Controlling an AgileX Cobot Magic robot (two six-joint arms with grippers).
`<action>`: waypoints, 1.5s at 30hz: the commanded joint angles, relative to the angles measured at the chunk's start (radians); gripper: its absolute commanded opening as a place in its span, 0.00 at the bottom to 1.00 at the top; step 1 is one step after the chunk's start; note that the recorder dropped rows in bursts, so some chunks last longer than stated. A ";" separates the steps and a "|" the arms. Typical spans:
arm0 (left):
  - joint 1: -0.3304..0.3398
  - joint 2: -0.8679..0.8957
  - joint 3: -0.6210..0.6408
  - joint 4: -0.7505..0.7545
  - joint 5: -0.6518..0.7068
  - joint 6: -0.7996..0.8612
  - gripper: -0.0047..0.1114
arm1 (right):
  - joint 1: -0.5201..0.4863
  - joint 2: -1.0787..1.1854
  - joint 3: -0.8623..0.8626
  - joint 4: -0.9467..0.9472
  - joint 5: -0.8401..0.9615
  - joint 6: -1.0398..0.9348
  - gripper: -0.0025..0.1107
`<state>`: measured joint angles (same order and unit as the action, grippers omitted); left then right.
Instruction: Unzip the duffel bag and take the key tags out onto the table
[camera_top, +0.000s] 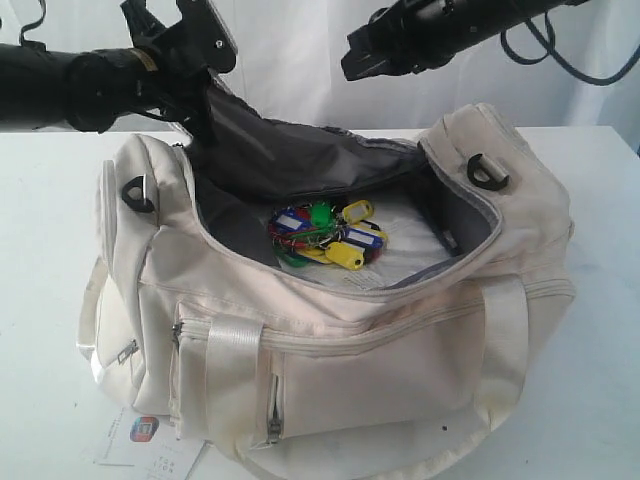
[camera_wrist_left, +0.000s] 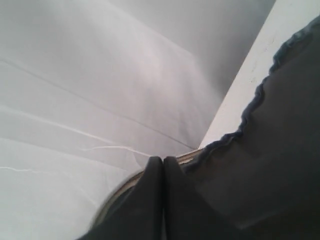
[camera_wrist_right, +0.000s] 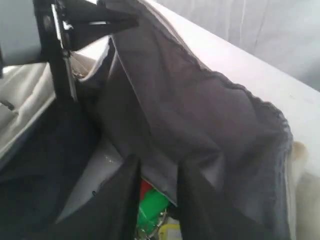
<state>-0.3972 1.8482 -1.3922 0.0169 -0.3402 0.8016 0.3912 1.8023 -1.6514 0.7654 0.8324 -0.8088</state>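
The cream-white duffel bag (camera_top: 400, 340) lies unzipped on the white table (camera_top: 50, 200). Its dark grey lined flap (camera_top: 290, 155) is pulled up at the back left by my left gripper (camera_top: 203, 100), which is shut against the flap's inner side. In the left wrist view the left gripper (camera_wrist_left: 163, 161) has its fingers pressed together beside the flap (camera_wrist_left: 280, 150). The key tags (camera_top: 330, 238), blue, yellow, green and red, lie inside the bag on its floor. My right gripper (camera_top: 352, 62) hangs mostly shut above the bag. In its wrist view the right gripper (camera_wrist_right: 159, 170) frames the key tags (camera_wrist_right: 152, 207) below the flap (camera_wrist_right: 200, 115).
A white paper label (camera_top: 145, 440) with a red-blue logo lies on the table at the bag's front left corner. Black D-rings (camera_top: 487, 172) sit at the bag's ends. A white cloth backdrop hangs behind the table. The shiny strap handles (camera_top: 232, 370) hang down the bag's front.
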 joint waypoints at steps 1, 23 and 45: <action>0.001 -0.105 0.006 -0.017 0.062 0.002 0.04 | -0.003 -0.036 -0.002 -0.110 0.015 0.089 0.24; -0.110 -0.259 0.006 -0.403 0.862 0.224 0.04 | -0.003 -0.391 0.291 -0.298 0.028 0.301 0.02; -0.199 0.122 -0.355 -0.402 1.065 0.165 0.20 | -0.003 -0.748 0.654 -0.471 -0.142 0.448 0.02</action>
<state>-0.5746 1.9433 -1.7263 -0.3861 0.7015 0.9656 0.3912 1.0629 -1.0046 0.3004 0.7154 -0.3753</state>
